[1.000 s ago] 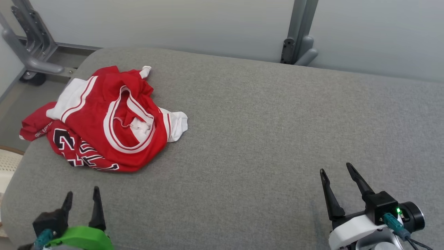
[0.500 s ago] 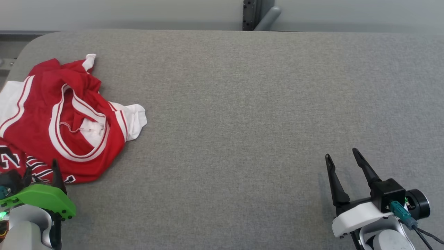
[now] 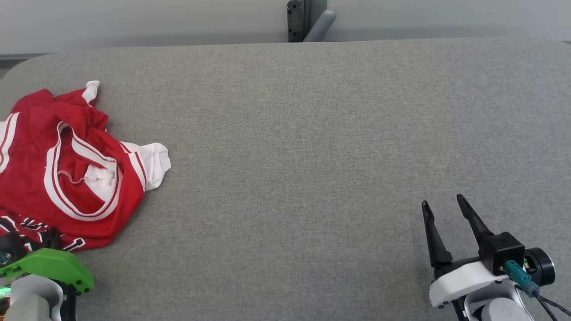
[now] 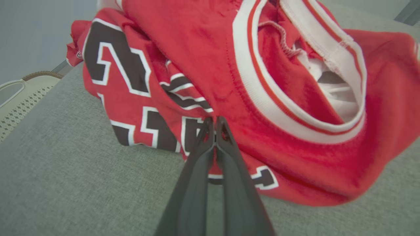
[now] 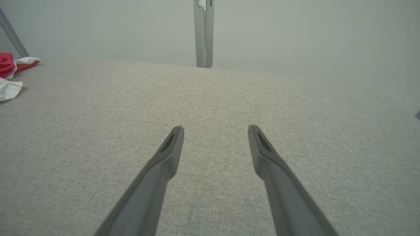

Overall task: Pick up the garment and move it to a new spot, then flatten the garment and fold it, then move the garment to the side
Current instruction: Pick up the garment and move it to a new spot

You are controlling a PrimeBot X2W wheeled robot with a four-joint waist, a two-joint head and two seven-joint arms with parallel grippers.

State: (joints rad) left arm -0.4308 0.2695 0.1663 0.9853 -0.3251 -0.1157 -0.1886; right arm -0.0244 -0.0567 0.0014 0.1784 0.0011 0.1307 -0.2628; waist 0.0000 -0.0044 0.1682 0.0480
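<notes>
A crumpled red garment (image 3: 26, 187) with white-striped trim and dark lettering lies at the left end of the grey padded surface (image 3: 312, 156). In the left wrist view the garment (image 4: 213, 49) is close up. My left gripper (image 4: 215, 120) has its fingers pressed together, pinching a fold at the garment's near edge beside the lettering. From the head, the left gripper (image 3: 51, 232) sits at that same near edge, partly hidden by its green mount. My right gripper (image 3: 442, 201) hovers open at the lower right, far from the garment. Between its fingers, the right gripper (image 5: 215, 128) holds nothing, and the garment (image 5: 8, 64) shows far left.
A grey metal post (image 3: 308, 20) stands behind the surface's back edge against a pale wall. A white perforated basket (image 4: 19, 95) sits beyond the surface's left edge. Bare grey fabric stretches between the garment and the right gripper.
The head camera has turned, shifting the whole picture. My left gripper has reached the garment's near edge and shut on it. The right gripper stays open but has moved a little.
</notes>
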